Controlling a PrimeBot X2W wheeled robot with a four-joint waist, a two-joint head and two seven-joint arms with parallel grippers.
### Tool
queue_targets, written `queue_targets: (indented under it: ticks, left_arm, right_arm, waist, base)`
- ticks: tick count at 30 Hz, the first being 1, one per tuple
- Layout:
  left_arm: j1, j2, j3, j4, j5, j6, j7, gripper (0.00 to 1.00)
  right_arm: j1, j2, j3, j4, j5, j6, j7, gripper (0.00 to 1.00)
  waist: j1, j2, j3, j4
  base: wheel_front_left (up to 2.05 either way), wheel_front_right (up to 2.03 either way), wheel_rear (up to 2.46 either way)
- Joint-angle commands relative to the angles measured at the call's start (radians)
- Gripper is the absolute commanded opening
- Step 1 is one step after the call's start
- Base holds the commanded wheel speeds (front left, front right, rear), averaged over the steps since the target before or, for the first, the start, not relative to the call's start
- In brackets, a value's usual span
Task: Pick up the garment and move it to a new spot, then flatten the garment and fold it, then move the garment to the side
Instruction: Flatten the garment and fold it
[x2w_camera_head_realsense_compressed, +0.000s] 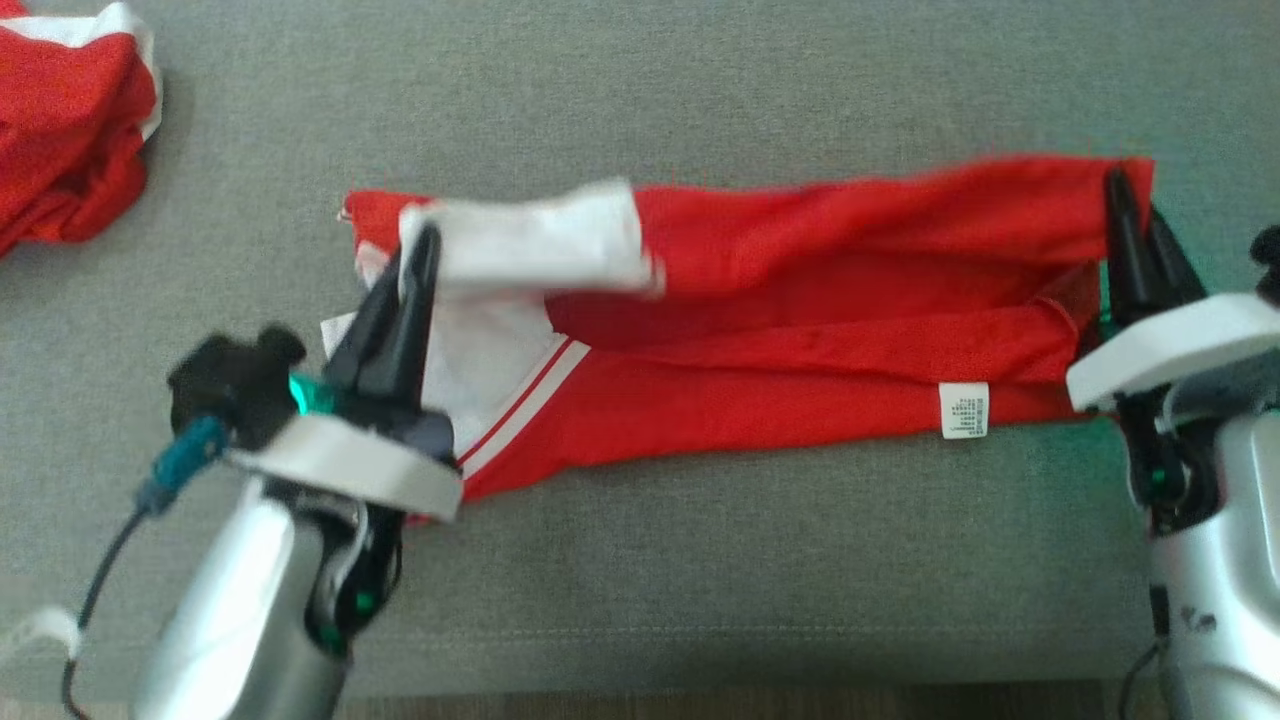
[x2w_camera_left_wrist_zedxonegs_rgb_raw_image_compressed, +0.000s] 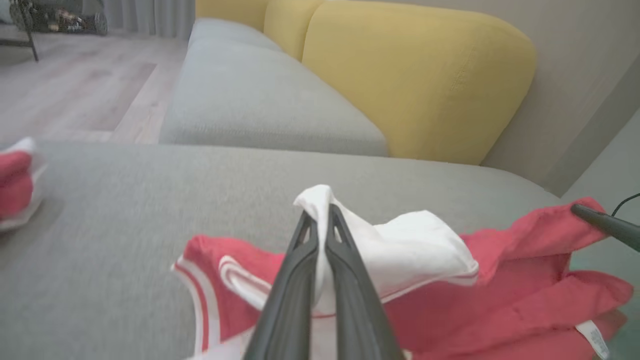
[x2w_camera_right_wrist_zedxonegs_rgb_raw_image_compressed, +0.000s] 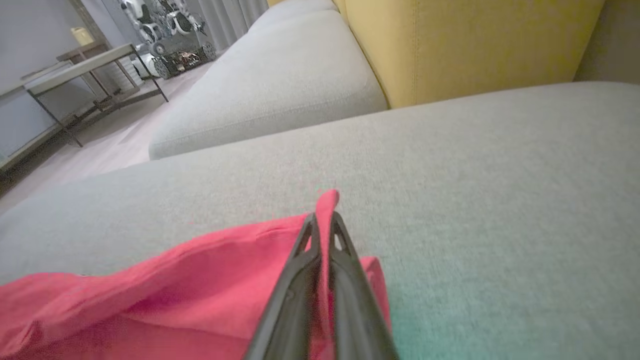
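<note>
Left fingers (x2w_camera_head_realsense_compressed: 398, 322) pinch the white sleeve (x2w_camera_head_realsense_compressed: 530, 235) centre-left, right fingers (x2w_camera_head_realsense_compressed: 1133, 250) pinch the red corner (x2w_camera_head_realsense_compressed: 1138, 168) upper right, garment (x2w_camera_head_realsense_compressed: 800, 340) stretched across mid-frame on the sofa (x2w_camera_head_realsense_compressed: 700, 100), so carry both ends over level and taut, I'd say, for a clean fold.

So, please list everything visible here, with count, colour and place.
seat cushions: two, grey, one near, one beyond
backrest cushions: at least two, yellow, behind the seats
garment: one, red with white sleeve, stretched across the near cushion
care label: one, white, garment's near edge
second garment: one, red and white, bunched far left
left gripper: one, dark, shut on the garment's white sleeve
right gripper: one, dark, shut on its red end
</note>
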Motion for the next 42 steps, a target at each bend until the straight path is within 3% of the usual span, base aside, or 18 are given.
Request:
queue_targets:
  ticks: [1, 6, 7, 8, 9, 10, 11, 18, 27, 42]
  left_arm:
    - [0.009, 0.031, 0.039, -0.064, -0.009, 0.014, 0.011, 0.00]
    - [0.122, 0.029, 0.034, -0.125, -0.045, 0.044, 0.055, 0.00]
    - [0.134, 0.027, 0.032, -0.119, -0.053, 0.045, 0.060, 0.00]
    - [0.143, 0.025, 0.030, -0.107, -0.061, 0.045, 0.067, 0.00]
    - [0.148, 0.023, 0.028, -0.092, -0.067, 0.046, 0.072, 0.02]
    - [0.151, 0.019, 0.029, -0.076, -0.071, 0.049, 0.073, 0.63]
    - [0.151, 0.014, 0.030, -0.059, -0.076, 0.051, 0.073, 1.00]
    - [0.136, 0.002, 0.046, 0.016, -0.047, 0.076, -0.002, 1.00]
    - [0.131, 0.007, 0.135, -0.031, 0.042, 0.130, -0.050, 1.00]
    - [0.194, 0.024, 0.167, -0.030, 0.090, 0.109, -0.051, 1.00]
  right_arm:
    - [0.014, 0.005, 0.011, -0.041, -0.001, -0.001, 0.004, 0.00]
    - [0.068, 0.026, -0.008, -0.049, -0.025, -0.001, 0.006, 0.00]
    - [0.075, 0.032, -0.013, -0.049, -0.029, -0.001, 0.006, 0.22]
    - [0.082, 0.036, -0.017, -0.046, -0.037, -0.001, 0.008, 0.70]
    - [0.088, 0.041, -0.020, -0.046, -0.042, -0.001, 0.008, 1.00]
    - [0.094, 0.047, -0.023, -0.044, -0.044, -0.001, 0.009, 1.00]
    - [0.102, 0.051, -0.024, -0.045, -0.049, -0.001, 0.009, 1.00]
    - [0.193, 0.089, -0.030, -0.131, -0.086, -0.001, -0.036, 1.00]
    - [0.251, 0.110, -0.013, -0.330, -0.177, -0.001, -0.083, 1.00]
    - [0.359, 0.112, 0.019, -0.394, -0.188, -0.001, -0.051, 1.00]
  waist:
    - [0.0000, 0.0000, 0.002, 0.003]
    - [0.0000, 0.0000, 0.009, 0.010]
    - [0.0000, 0.0000, 0.010, 0.011]
    - [0.0000, 0.0000, 0.011, 0.011]
    - [0.0000, 0.0000, 0.011, 0.012]
    - [0.0000, 0.0000, 0.010, 0.013]
    - [0.0000, 0.0000, 0.009, 0.013]
    - [0.0000, 0.0000, -0.025, 0.014]
    - [0.0000, 0.0000, -0.097, -0.001]
    - [0.0000, 0.0000, -0.171, -0.010]
  base:
    - [0.00, 0.00, 0.00]
    - [0.00, 0.00, 0.00]
    - [0.00, 0.00, 0.00]
    - [0.00, 0.00, 0.00]
    - [0.00, 0.00, 0.00]
    - [0.00, 0.00, 0.00]
    - [0.00, 0.00, 0.00]
    - [0.00, 0.00, 0.00]
    - [0.00, 0.00, 0.00]
    - [0.00, 0.00, 0.00]
